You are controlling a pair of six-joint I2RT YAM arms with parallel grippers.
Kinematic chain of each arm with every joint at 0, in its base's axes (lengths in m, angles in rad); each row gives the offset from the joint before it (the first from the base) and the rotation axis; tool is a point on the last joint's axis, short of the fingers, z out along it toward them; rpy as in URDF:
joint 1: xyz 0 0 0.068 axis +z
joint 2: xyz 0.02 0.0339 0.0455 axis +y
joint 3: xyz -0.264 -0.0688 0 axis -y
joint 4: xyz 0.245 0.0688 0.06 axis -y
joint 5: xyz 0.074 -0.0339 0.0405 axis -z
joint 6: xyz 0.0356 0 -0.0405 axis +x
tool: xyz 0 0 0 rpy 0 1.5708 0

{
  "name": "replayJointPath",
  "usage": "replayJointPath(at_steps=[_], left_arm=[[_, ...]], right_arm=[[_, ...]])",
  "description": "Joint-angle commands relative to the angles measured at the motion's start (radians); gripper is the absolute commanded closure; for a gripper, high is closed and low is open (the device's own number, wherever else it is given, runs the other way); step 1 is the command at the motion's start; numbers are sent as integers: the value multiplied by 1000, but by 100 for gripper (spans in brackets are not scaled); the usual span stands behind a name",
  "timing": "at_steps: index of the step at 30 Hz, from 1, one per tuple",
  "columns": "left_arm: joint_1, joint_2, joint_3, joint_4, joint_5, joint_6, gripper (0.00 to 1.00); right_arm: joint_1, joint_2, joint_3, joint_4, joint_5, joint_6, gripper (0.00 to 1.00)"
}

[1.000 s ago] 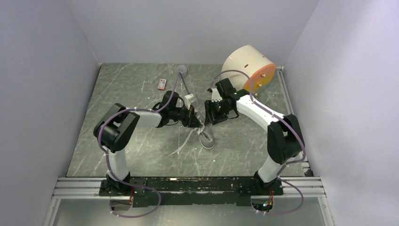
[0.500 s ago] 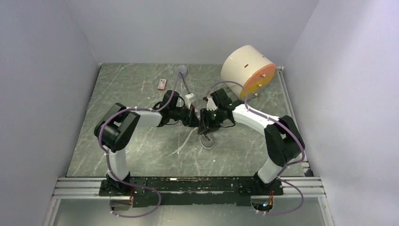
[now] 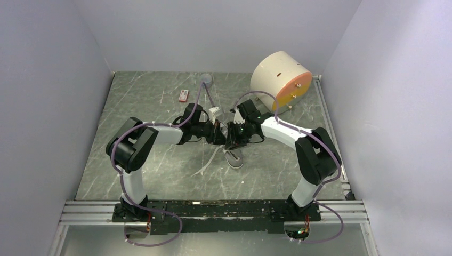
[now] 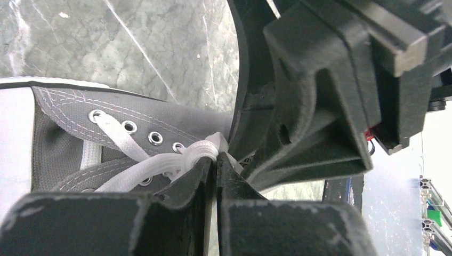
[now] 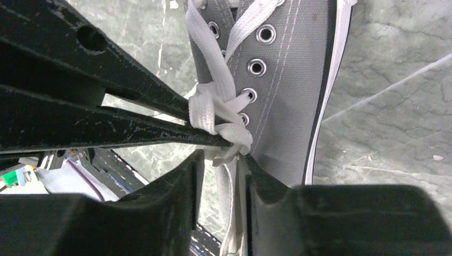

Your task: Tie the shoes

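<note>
The grey canvas sneaker [image 3: 233, 158] with its white sole lies mid-table, under both grippers. In the left wrist view its eyelet row [image 4: 154, 137] and white laces [image 4: 160, 162] show. My left gripper [image 4: 216, 158] is shut on a bunched bit of lace by the top eyelets. In the right wrist view the sneaker [image 5: 282, 80] fills the top, and the lace knot [image 5: 218, 114] sits at my left gripper's tips. My right gripper [image 5: 221, 166] is open, its jaws on either side of a hanging lace strand [image 5: 230, 186]. The two grippers almost touch [image 3: 229, 134].
A cream drum with an orange face [image 3: 281, 77] lies at the back right. A small red-and-white item [image 3: 183, 95] and a grey round object [image 3: 207, 79] sit at the back. Loose lace ends [image 3: 209, 162] trail left of the sneaker.
My right gripper has moved left and down to meet the left gripper over the sneaker. The left gripper has held its place on the lace.
</note>
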Motion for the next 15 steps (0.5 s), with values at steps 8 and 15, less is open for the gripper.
replayJointPath(at_steps=[8,15], left_arm=[[9,-33,8,-40,-1,39,90],[26,-39,10,-43,14,42,91]], right_arm=[[-3,-8,37,-56,91,-58,98],[-7,-96,20,-232,81,-137,100]])
